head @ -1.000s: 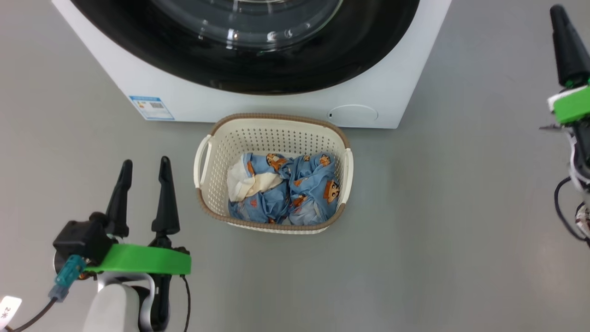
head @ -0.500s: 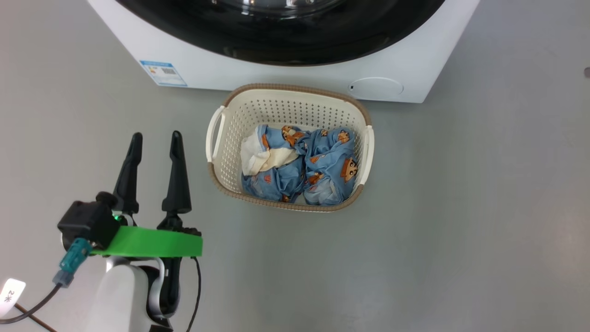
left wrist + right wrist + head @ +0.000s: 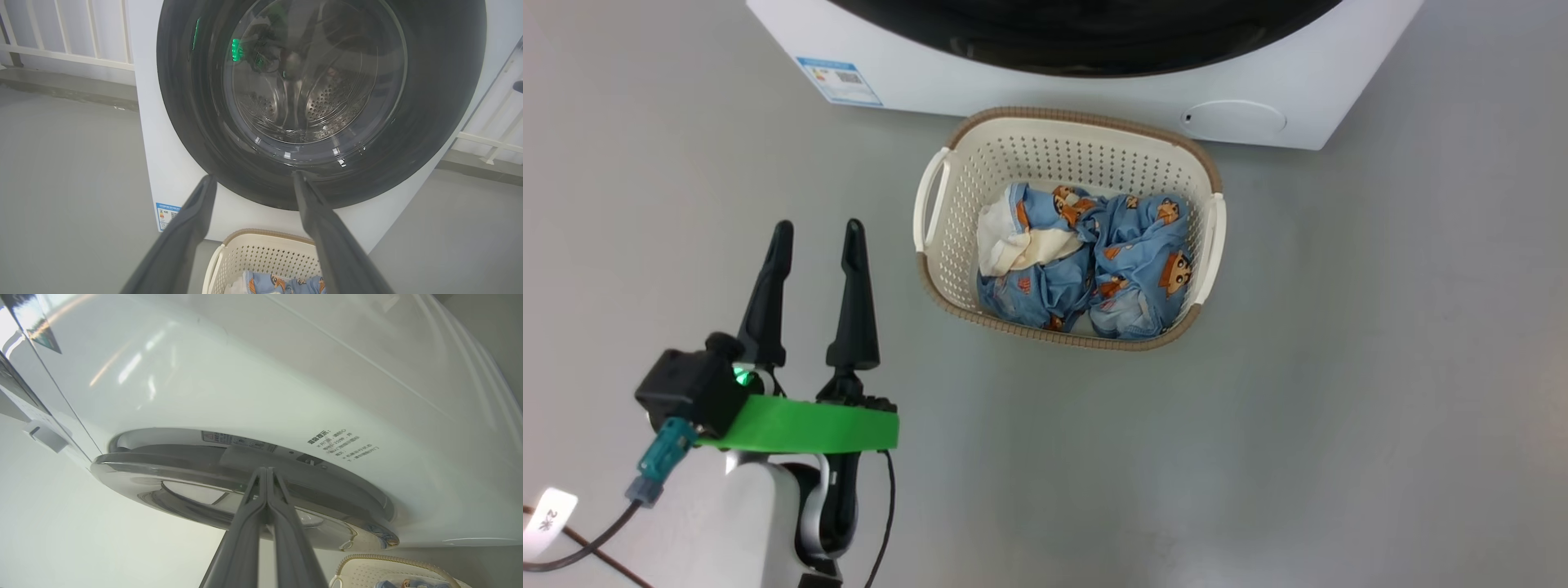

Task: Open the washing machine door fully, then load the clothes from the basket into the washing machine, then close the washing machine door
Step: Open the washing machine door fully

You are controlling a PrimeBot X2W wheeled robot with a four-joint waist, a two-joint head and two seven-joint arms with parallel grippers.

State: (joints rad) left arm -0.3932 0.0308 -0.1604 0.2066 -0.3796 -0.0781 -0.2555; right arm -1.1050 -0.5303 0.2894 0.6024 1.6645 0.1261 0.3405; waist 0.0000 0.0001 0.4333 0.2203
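Note:
The white washing machine (image 3: 1013,73) stands at the top of the head view, and its glossy black door (image 3: 196,122) with the glass window lies against its front. Just before it on the floor sits the cream basket (image 3: 1086,118) holding the blue printed clothes (image 3: 1127,261) and a cream cloth (image 3: 1005,241). My left gripper (image 3: 818,233) hovers open and empty to the basket's left, above the floor. In the right wrist view my right gripper (image 3: 266,469) is shut, its tips at the rim of the door (image 3: 163,473), seen edge-on.
Grey floor surrounds the machine and basket on all sides. A blue energy sticker (image 3: 840,80) and a round cover (image 3: 1233,120) mark the machine's lower front. White railings (image 3: 61,36) run behind the machine. A cable (image 3: 572,547) trails from my left arm.
The head camera has moved: machine and basket now sit higher and further right in the picture. The right gripper, at the right edge a second ago, has left that picture. Both grippers' openings are unchanged.

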